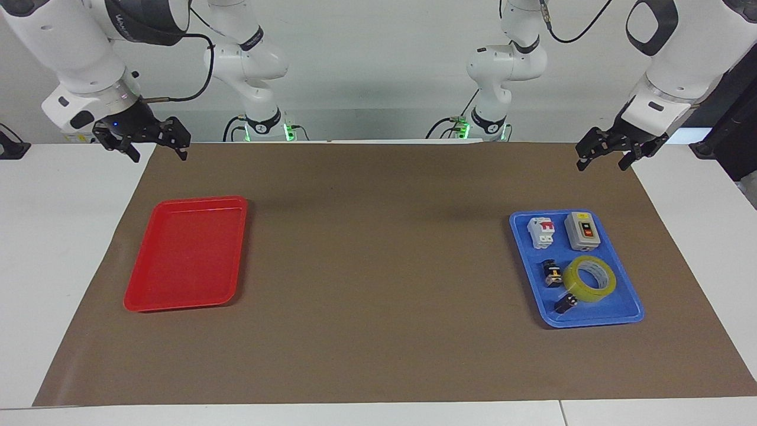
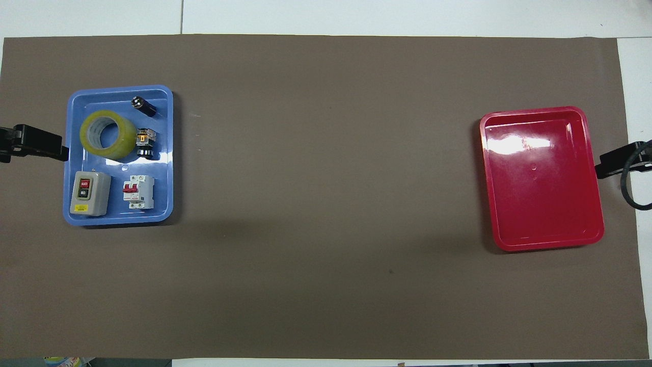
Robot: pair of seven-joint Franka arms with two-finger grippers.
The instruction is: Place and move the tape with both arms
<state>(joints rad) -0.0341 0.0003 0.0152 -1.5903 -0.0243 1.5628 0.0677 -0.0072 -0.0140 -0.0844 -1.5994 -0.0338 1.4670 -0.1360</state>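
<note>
The yellow tape roll [image 1: 589,281] lies flat in the blue tray [image 1: 593,320] at the left arm's end of the table; in the overhead view the tape [image 2: 108,134] sits in the half of the tray [image 2: 119,219] farther from the robots. My left gripper [image 1: 603,164] hangs open and empty in the air over the mat's edge, apart from the tray, and shows at the overhead view's edge [image 2: 46,145]. My right gripper [image 1: 158,155] hangs open and empty over the mat's corner near the red tray, and its tip shows overhead [image 2: 611,163].
An empty red tray [image 1: 183,254] [image 2: 542,178] lies at the right arm's end. The blue tray also holds a grey switch box [image 1: 582,231], a white and red breaker [image 1: 541,232] and two small black parts [image 1: 553,274] [image 1: 566,303]. A brown mat [image 1: 378,266] covers the table.
</note>
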